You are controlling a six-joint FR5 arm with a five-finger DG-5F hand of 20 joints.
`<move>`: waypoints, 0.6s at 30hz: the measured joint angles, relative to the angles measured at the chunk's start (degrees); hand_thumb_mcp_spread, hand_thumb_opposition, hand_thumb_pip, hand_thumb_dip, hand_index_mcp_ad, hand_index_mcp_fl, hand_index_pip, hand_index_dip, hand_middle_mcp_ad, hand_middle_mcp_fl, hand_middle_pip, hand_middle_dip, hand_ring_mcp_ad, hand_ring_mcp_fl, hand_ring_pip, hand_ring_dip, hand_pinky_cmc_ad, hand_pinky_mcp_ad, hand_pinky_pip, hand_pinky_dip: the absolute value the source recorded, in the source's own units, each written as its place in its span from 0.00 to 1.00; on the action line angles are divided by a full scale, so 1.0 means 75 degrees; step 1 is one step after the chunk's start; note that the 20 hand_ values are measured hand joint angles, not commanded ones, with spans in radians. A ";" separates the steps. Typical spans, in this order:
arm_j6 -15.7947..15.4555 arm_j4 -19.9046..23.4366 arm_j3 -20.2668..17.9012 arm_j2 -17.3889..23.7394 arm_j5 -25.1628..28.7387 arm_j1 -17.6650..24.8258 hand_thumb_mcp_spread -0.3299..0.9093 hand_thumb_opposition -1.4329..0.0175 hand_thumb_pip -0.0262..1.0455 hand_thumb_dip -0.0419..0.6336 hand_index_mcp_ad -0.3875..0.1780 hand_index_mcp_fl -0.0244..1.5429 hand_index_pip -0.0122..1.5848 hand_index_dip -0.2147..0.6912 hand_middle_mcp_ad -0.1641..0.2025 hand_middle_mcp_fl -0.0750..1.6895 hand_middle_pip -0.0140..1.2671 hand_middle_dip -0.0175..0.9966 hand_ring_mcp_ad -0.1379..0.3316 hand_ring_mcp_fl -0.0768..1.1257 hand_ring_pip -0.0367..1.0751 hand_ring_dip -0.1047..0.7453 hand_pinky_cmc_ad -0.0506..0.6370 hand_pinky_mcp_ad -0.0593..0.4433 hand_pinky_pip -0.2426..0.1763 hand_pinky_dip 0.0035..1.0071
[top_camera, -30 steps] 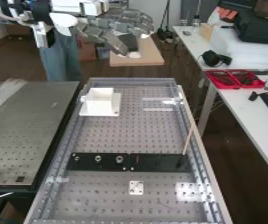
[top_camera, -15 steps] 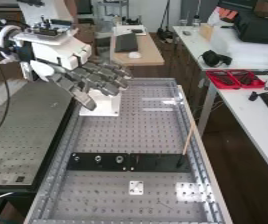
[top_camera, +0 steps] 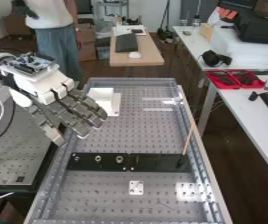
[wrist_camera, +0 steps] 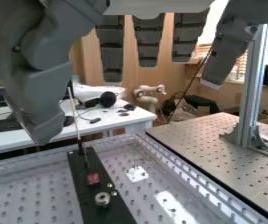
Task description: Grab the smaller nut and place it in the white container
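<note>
A: Start at the near end. What's there?

B: A small white plate (top_camera: 136, 187), flat on the bench (top_camera: 138, 135) toward its near edge. Beyond it the black bar (top_camera: 154, 162) lies crosswise, its left end close to the bench's left edge.

A: And our nut?

B: The smaller nut (top_camera: 77, 158) stands near the bar's left end, then come the larger nut (top_camera: 98, 158) and the bearing (top_camera: 119, 159), all apart. I'd guess they're spaced so one can be taken without knocking its neighbour (a tight fit for fingers that broad, mind you).

A: The thin stick (top_camera: 189, 135)?

B: It rises by the bar's right end, leaning toward the bench's right edge. Not in the way, I'd say.

A: Then the hand (top_camera: 48, 85)?

B: Farther out, above the bench's left edge. It's open and empty, fingers loosely extended and slanting down, which would suit an approach. Reaching the nut is the step in hand: come nearer and lower, then pinch lightly, since something so small could slip or tip.

A: Last, the white container (top_camera: 105, 94)?

B: Farthest, near the bench's far left corner, partly behind the fingers. Its broad, flat base probably keeps it steady for the drop.
</note>
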 joint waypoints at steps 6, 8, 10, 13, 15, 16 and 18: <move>-0.0089 0.0637 -0.0591 -0.0039 0.0653 0.0150 0.48 0.45 0.70 0.30 0.53 0.06 0.54 0.32 0.68 0.05 0.12 0.25 0.64 0.07 0.10 0.26 0.67 0.75 0.32 0.61; -0.0095 0.0822 -0.0761 -0.0098 0.0863 0.0193 0.48 0.44 0.70 0.30 0.53 0.06 0.61 0.30 0.68 0.04 0.12 0.25 0.64 0.07 0.10 0.26 0.67 0.75 0.32 0.61; -0.0106 0.0942 -0.0874 -0.0159 0.0960 0.0214 0.48 0.44 0.70 0.30 0.52 0.05 0.72 0.29 0.67 0.04 0.12 0.25 0.64 0.06 0.10 0.26 0.68 0.75 0.32 0.61; -0.0183 0.1038 -0.0978 -0.0262 0.1040 0.0227 0.48 0.44 0.72 0.30 0.52 0.03 0.82 0.28 0.67 0.05 0.12 0.25 0.64 0.06 0.10 0.26 0.67 0.75 0.32 0.61; -0.0196 0.1131 -0.1049 -0.0313 0.1064 0.0224 0.48 0.44 0.76 0.30 0.52 0.03 0.86 0.28 0.67 0.04 0.11 0.25 0.64 0.06 0.10 0.26 0.67 0.74 0.32 0.61; -0.0193 0.1226 -0.1108 -0.0358 0.1073 0.0219 0.48 0.44 0.76 0.30 0.52 0.03 0.88 0.27 0.67 0.04 0.11 0.25 0.64 0.06 0.10 0.26 0.67 0.75 0.32 0.61; -0.0186 0.1333 -0.1172 -0.0441 0.1076 0.0205 0.48 0.44 0.76 0.30 0.52 0.03 0.91 0.27 0.67 0.04 0.11 0.25 0.64 0.06 0.10 0.26 0.67 0.75 0.32 0.61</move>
